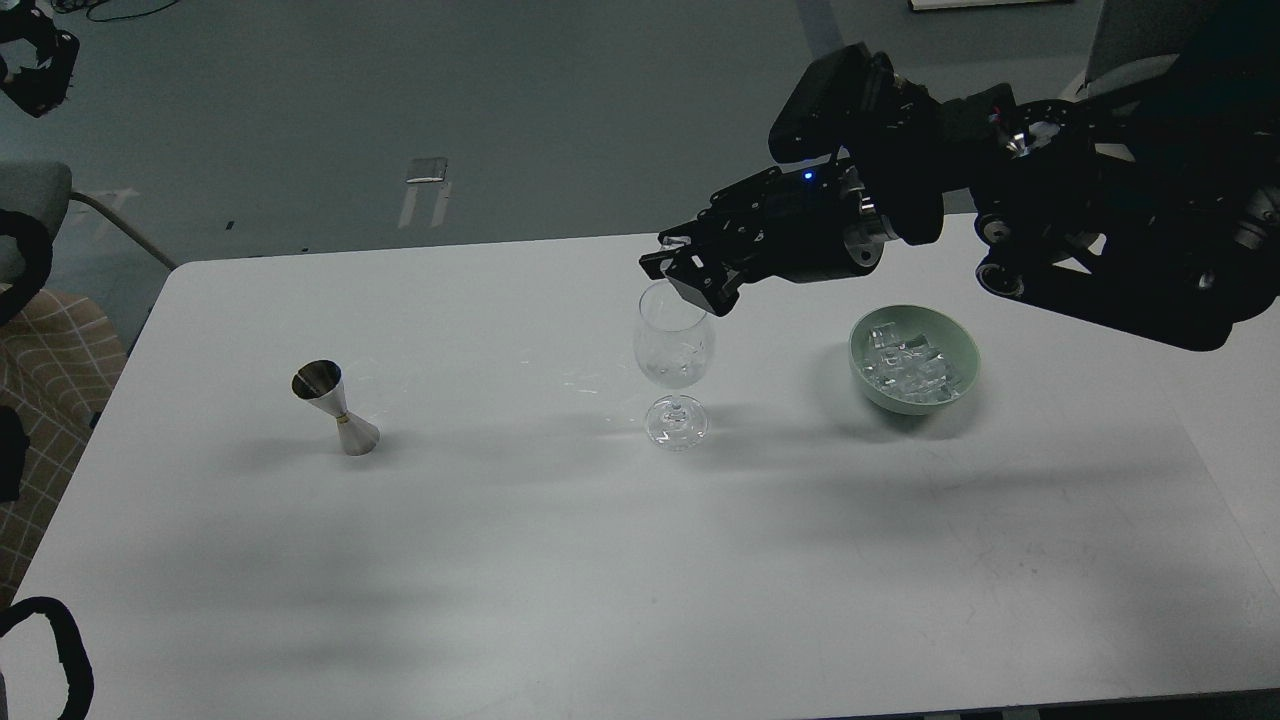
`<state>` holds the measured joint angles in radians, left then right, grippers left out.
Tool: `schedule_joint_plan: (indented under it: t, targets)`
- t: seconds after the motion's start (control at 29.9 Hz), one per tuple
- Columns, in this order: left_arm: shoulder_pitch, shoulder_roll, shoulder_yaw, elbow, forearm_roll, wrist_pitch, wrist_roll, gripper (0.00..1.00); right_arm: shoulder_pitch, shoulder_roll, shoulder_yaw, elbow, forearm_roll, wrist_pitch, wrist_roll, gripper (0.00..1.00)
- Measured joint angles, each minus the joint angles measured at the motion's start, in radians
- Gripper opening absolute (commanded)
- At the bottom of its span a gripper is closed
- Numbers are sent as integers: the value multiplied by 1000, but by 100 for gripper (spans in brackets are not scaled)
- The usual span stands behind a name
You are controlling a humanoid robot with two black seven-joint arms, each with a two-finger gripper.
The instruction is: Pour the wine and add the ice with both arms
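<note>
A clear stemmed glass [674,345] stands upright at the middle of the white table [500,560]. A pale green bowl [860,365] to its right holds several clear ice cubes [905,365]. My right arm reaches in from the right, and its gripper [672,262] hangs just over the glass's rim. Its fingers are close together on a small clear glinting piece that looks like an ice cube. Something glints low inside the glass; I cannot tell what. A dark part at the top left edge [35,55] looks like my left gripper, far from the table; its fingers cannot be told apart.
A steel hourglass-shaped jigger [335,408] stands upright on the left half of the table. A chair with a checked cushion [50,340] sits off the table's left edge. Black cable loops show along the left edge.
</note>
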<state>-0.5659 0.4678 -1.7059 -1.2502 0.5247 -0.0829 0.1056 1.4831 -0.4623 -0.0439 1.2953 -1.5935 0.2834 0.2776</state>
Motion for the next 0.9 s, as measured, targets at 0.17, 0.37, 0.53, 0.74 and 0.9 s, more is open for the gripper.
schedule_joint_plan:
  t: [0.17,0.37,0.53,0.74,0.9]
  targets:
    - [2,-15,0,0,0,-1,0,98,50,2,-37,-10,22,47,6,16]
    - [4,-16,0,-1,0,-3,2,98,64,1,-71,-16,23,56,8,17]
    - [4,-16,0,-2,0,-5,2,98,64,7,-80,-39,23,57,8,17]
    - [4,-15,0,-1,0,-4,2,98,61,36,-80,-54,25,57,8,17]
    - [4,-14,-4,-1,0,-3,2,98,58,50,-92,-58,47,57,8,19]
